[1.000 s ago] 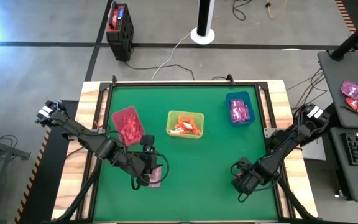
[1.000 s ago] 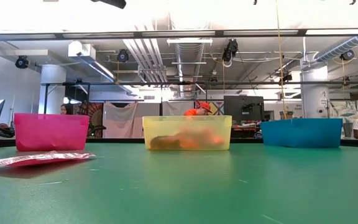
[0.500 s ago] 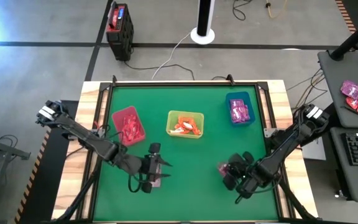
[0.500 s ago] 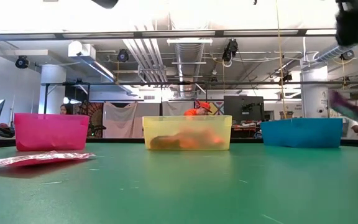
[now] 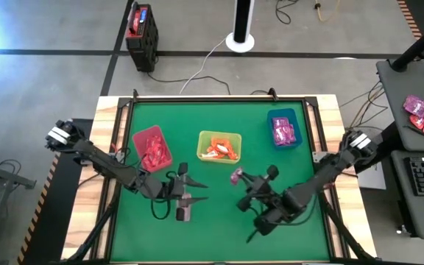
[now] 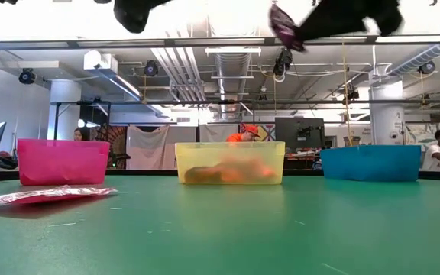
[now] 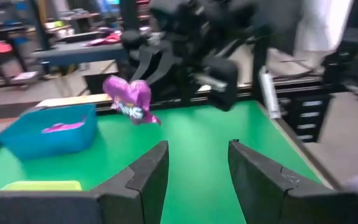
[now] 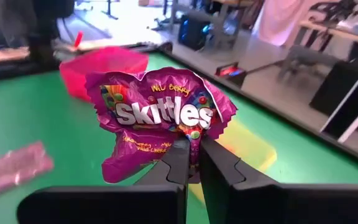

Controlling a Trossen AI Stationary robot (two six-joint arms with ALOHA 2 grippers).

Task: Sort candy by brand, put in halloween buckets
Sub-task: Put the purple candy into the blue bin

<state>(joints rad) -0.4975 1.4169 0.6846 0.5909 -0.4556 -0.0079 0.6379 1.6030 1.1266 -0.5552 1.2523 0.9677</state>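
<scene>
My right gripper [image 5: 240, 179] is over the middle of the table, raised, and shut on a magenta Skittles packet [image 8: 160, 121]; that packet also shows in the low view [image 6: 285, 27] and the left wrist view [image 7: 132, 99]. My left gripper [image 5: 190, 185] hovers open over the near left part of the mat, with its fingers [image 7: 148, 177] apart. A dull pink packet [image 5: 183, 210] lies flat on the mat just near of it. The red bin [image 5: 152, 147], yellow-green bin [image 5: 220, 146] and teal bin [image 5: 283, 128] stand in a row toward the far side, each with candy inside. My right gripper pinches the Skittles packet by its crimped lower edge [image 8: 190, 144] between the two fingertips [image 8: 178, 163]. The packet is lifted clear of the table and sticks out past the fingertips, crumpled, toward the table's left.
Bare green mat lies between the grippers and the bins, and along the near edge. A raised frame [image 5: 219, 99] runs round the mat. Beyond the far edge stand a black box with a red top [image 5: 141, 33] and a white disc with a pole [image 5: 240, 40].
My right gripper has swung from the near right corner toward the table's middle and risen, carrying the magenta packet high above the mat. My left gripper has drifted a little toward the table's right, away from the dull pink packet, which has stayed put.
</scene>
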